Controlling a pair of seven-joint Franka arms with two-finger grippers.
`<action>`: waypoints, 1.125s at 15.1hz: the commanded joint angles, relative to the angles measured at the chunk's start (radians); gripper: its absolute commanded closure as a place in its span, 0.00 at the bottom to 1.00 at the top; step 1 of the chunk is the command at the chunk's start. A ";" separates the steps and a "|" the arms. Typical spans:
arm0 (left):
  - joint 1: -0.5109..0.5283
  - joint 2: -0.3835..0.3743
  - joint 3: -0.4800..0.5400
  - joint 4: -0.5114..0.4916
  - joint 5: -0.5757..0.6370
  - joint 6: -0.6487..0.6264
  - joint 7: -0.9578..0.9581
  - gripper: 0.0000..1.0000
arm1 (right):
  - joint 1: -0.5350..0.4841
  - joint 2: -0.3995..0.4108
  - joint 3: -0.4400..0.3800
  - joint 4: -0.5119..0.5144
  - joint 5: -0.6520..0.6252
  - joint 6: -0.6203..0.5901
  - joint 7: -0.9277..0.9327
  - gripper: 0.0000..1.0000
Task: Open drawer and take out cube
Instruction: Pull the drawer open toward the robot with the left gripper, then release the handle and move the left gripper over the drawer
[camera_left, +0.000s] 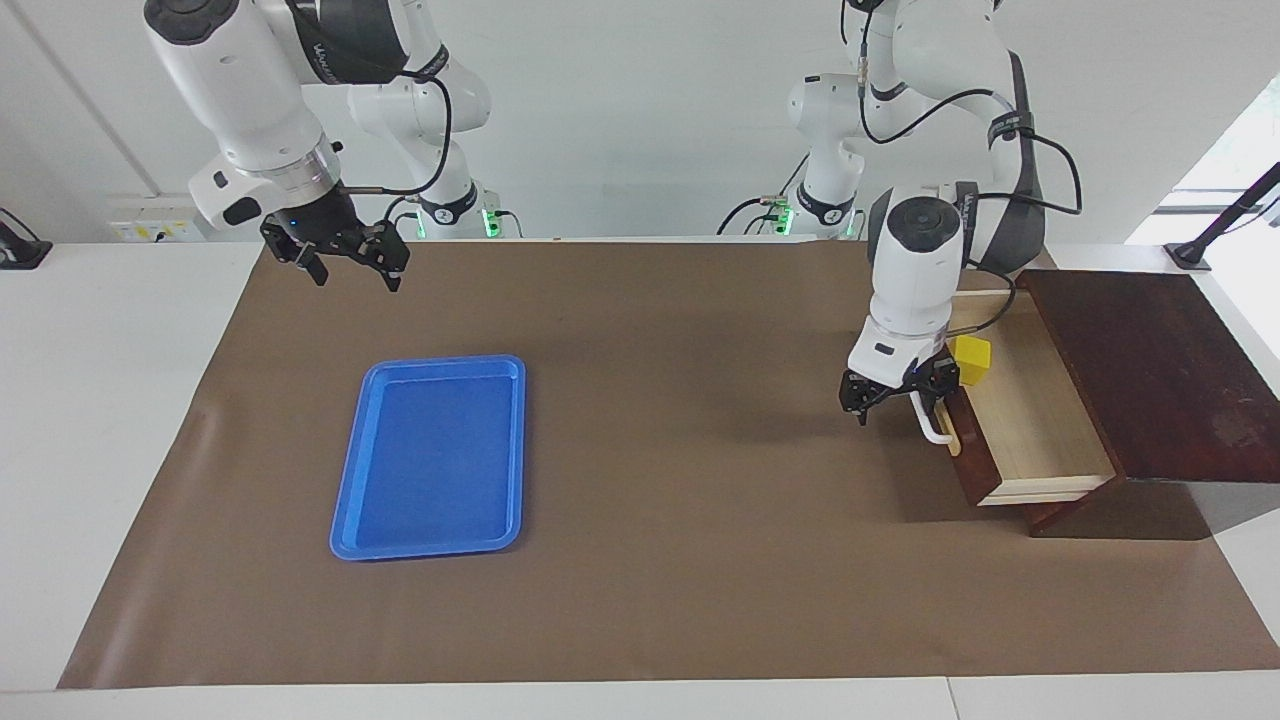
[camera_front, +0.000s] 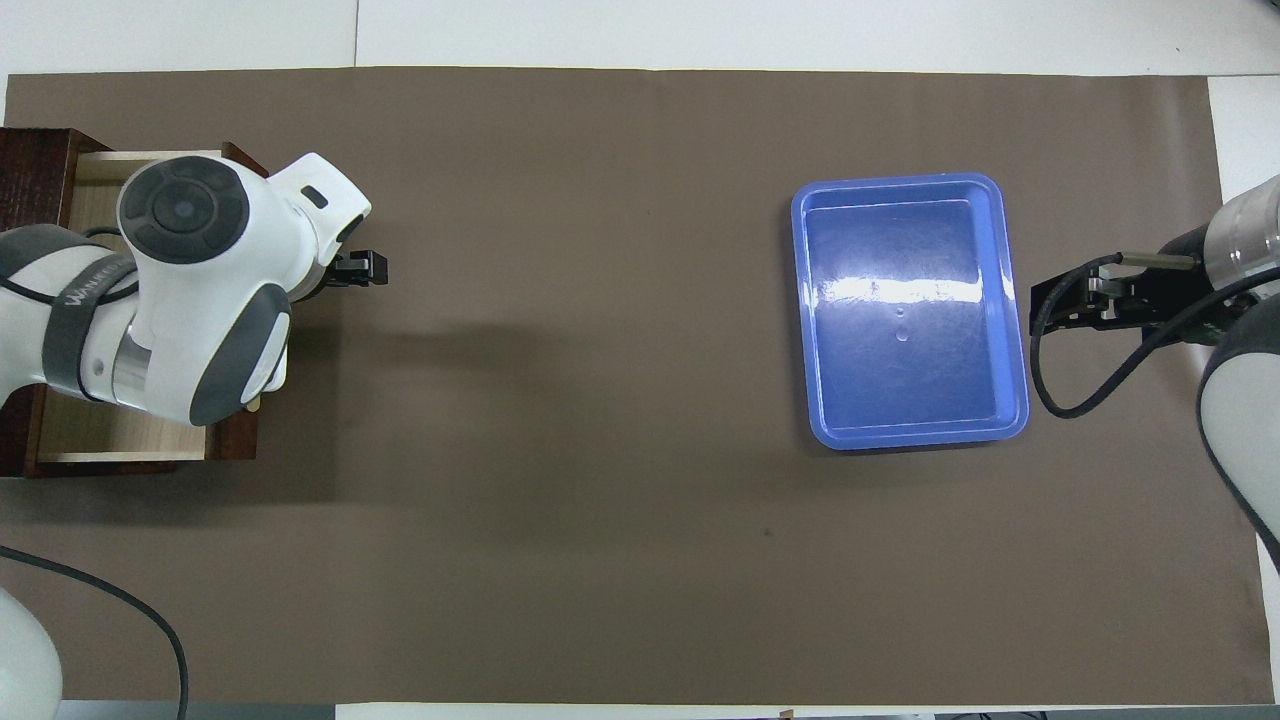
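The left end effector (camera_left: 893, 397), fingers spread and gripping nothing, is hovering beside the pulled-out drawer (camera_left: 1035, 430), where the cube (camera_left: 971, 359), likely light and rigid, is inviting a flat-sided pinch.
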 joint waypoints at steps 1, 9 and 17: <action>-0.023 0.046 0.009 0.213 -0.076 -0.189 -0.069 0.00 | -0.008 -0.021 0.005 -0.025 -0.015 0.014 -0.017 0.01; 0.173 -0.081 0.052 0.183 -0.208 -0.294 -0.375 0.00 | -0.011 -0.021 0.005 -0.025 -0.015 0.015 -0.021 0.01; 0.270 -0.205 0.051 -0.175 -0.206 -0.051 -0.612 0.00 | -0.014 -0.021 0.005 -0.025 -0.015 0.017 -0.024 0.01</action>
